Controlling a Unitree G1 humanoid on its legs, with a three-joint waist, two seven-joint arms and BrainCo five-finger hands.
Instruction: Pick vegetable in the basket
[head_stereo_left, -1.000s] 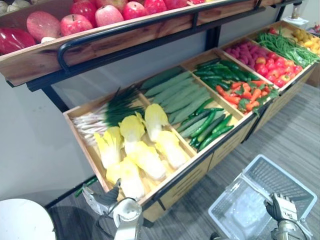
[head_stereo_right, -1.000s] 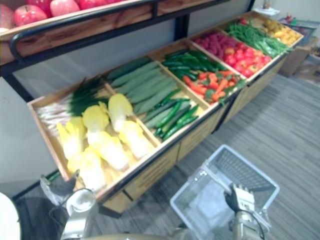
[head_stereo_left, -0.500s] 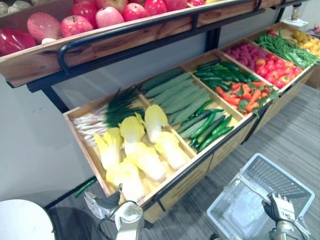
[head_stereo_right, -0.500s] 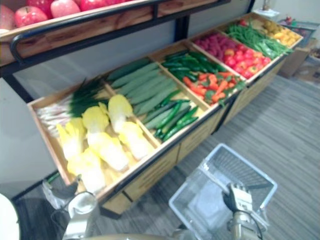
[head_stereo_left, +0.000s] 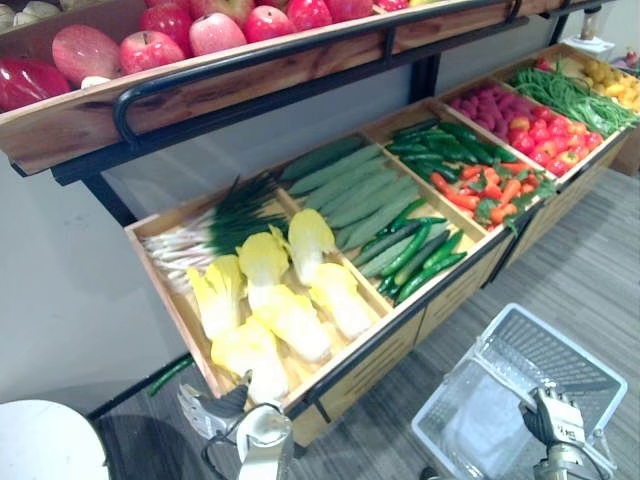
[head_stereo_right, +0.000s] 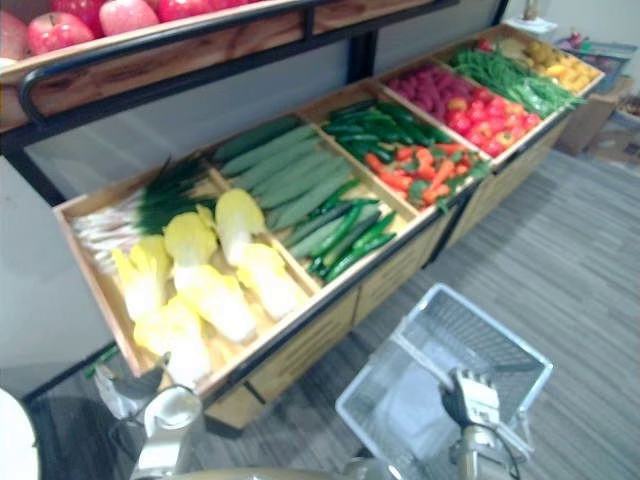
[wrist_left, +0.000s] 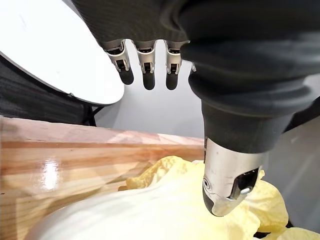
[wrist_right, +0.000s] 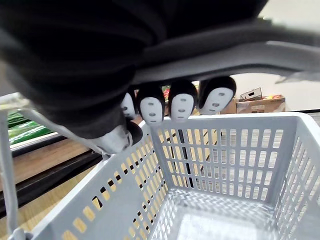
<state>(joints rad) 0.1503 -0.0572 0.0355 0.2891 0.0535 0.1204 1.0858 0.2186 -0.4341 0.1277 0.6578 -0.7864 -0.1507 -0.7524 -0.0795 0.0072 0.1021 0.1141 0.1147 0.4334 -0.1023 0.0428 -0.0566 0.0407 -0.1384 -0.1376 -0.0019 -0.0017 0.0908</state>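
Observation:
Pale yellow napa cabbages (head_stereo_left: 285, 300) fill the near-left compartment of the slanted wooden crate (head_stereo_left: 170, 300). My left hand (head_stereo_left: 212, 410) hovers at the crate's front-left corner, open. In the left wrist view its fingers (wrist_left: 145, 70) are straight and its thumb (wrist_left: 230, 185) hangs just above a cabbage (wrist_left: 165, 210), touching nothing. My right hand (head_stereo_left: 552, 420) is shut on the handle (wrist_right: 240, 60) of a grey plastic basket (head_stereo_left: 575, 337). The basket hangs low at the right, and its mesh wall (wrist_right: 220, 155) encloses an empty inside.
The crate also holds spring onions (head_stereo_left: 200, 235), long green gourds (head_stereo_left: 350, 190) and cucumbers (head_stereo_left: 415, 255). Carrots (head_stereo_left: 490, 190), tomatoes (head_stereo_left: 545, 135) and green beans (head_stereo_left: 570, 95) lie further right. An upper shelf with apples (head_stereo_left: 215, 30) overhangs. A white round surface (head_stereo_left: 45, 440) sits at the lower left.
My left hand has crept slightly nearer the crate's front corner and the closest cabbage. The basket and my right hand have drifted a little to the left.

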